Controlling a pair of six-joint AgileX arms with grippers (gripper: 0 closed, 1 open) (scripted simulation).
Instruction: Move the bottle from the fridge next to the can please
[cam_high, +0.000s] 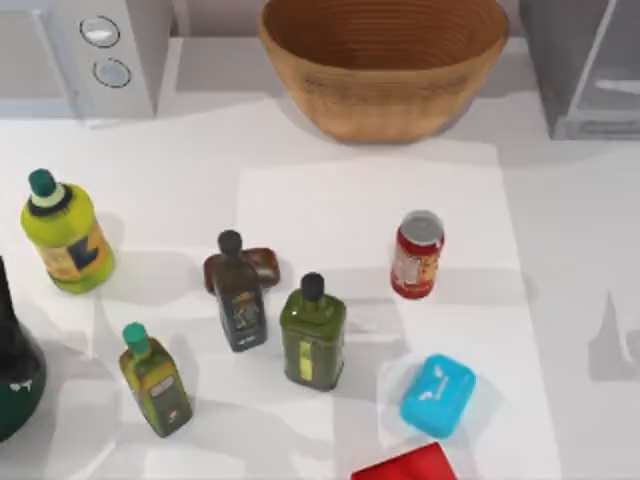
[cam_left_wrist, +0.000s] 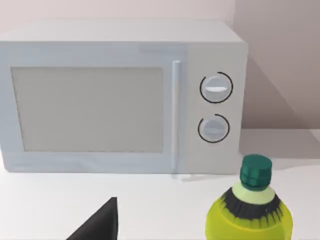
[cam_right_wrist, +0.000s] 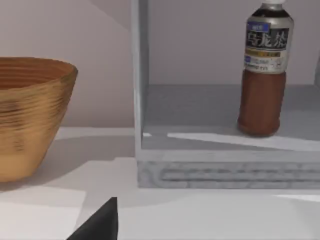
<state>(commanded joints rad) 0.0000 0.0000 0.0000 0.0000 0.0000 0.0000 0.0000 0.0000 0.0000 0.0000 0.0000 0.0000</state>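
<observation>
Right wrist view: bottle (cam_right_wrist: 263, 75) upright inside fridge (cam_right_wrist: 210, 150); grey label's characters readable; claw state I cannot tell.

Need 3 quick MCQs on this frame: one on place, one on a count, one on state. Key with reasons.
1. Where does the bottle stand?
A. inside the fridge
B. in the basket
C. beside the microwave

2. How many round knobs does the microwave carry?
A. one
B. two
C. three

3. How is the can posed?
A. lying on its side
B. upright on the table
C. stacked on a bottle

Key: 1 A, the right wrist view shows it on the fridge floor. 2 B, two dials sit one above the other. 3 B, its silver top faces upward in the top view.
</observation>
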